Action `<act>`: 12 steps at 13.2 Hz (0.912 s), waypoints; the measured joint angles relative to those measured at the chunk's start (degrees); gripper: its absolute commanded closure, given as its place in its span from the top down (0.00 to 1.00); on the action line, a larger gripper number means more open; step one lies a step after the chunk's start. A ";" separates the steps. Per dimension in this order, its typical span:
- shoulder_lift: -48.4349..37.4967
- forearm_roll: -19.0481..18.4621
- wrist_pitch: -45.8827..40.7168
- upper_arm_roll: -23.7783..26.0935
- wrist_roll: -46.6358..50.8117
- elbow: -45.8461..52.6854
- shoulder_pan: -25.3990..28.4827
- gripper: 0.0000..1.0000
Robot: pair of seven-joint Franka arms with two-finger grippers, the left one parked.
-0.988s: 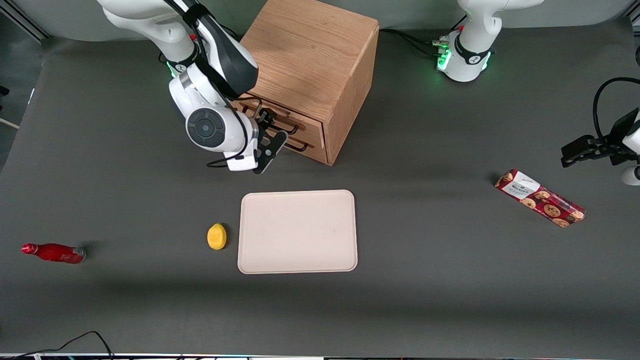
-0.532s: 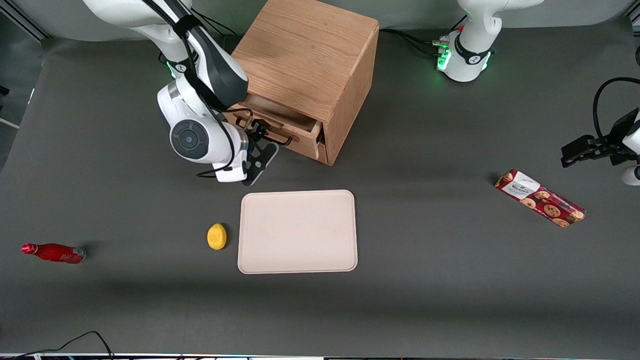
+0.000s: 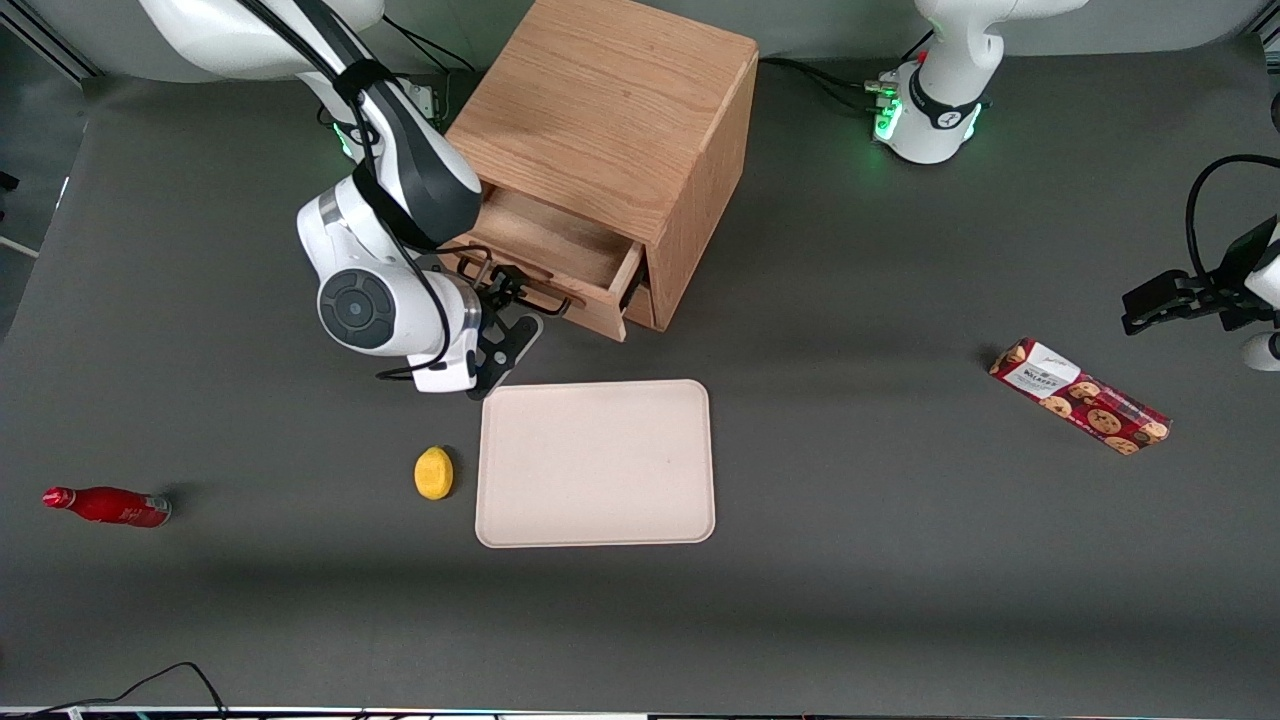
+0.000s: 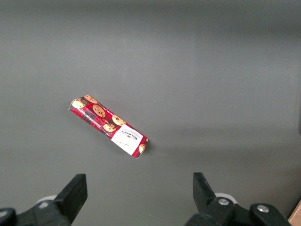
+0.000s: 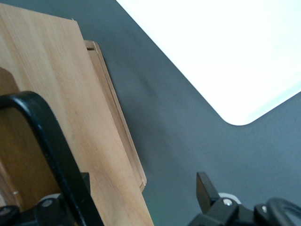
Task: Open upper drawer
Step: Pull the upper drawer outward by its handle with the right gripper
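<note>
Covering the whole scene is a dark grey matte bench (image 3: 900,600), with a paler grey strip of wall or floor along the edge farthest from the front camera and a black cable lying at the nearest edge. A boxy oak cabinet (image 3: 610,110) stands on the bench near the working arm's base, turned at an angle. Its upper drawer (image 3: 545,262) is pulled partly out, so the bare wooden floor of the tray shows beneath the cabinet top; the drawer front and its thin dark bar handle (image 3: 520,290) face the front camera. The end effector (image 3: 500,300) sits right at that handle, in front of the drawer; in the right wrist view the black bar (image 5: 51,155) passes by one finger (image 5: 70,202) while the other finger (image 5: 211,197) stands well apart from it, so the fingers are spread with the handle between them rather than pinched on it. A pale cream tray (image 3: 596,463) lies flat on the bench nearer the front camera than the cabinet, and its rounded corner (image 5: 235,70) also shows in the right wrist view. A small yellow lemon (image 3: 433,472) rests just beside the tray. A red bottle (image 3: 105,506) lies on its side toward the working arm's end of the bench. A red biscuit packet (image 3: 1080,396) lies toward the parked arm's end, seen too from the left wrist (image 4: 109,126).
</note>
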 measured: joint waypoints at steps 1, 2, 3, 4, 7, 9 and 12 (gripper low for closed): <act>0.34 -0.06 0.00 0.00 -0.53 0.40 -0.12 1.00; 0.63 -0.10 0.00 0.00 -0.85 0.77 -0.33 1.00; 0.90 -0.15 0.00 0.00 -0.97 1.09 -0.61 1.00; 1.14 -0.19 0.00 0.00 -1.00 1.43 -1.00 1.00; 1.53 -0.24 0.00 0.00 -3.01 2.02 -2.50 1.00; 1.88 -0.24 0.00 0.00 -4.05 2.51 -3.31 1.00; 2.54 -0.24 0.00 0.01 -4.55 3.41 -4.25 1.00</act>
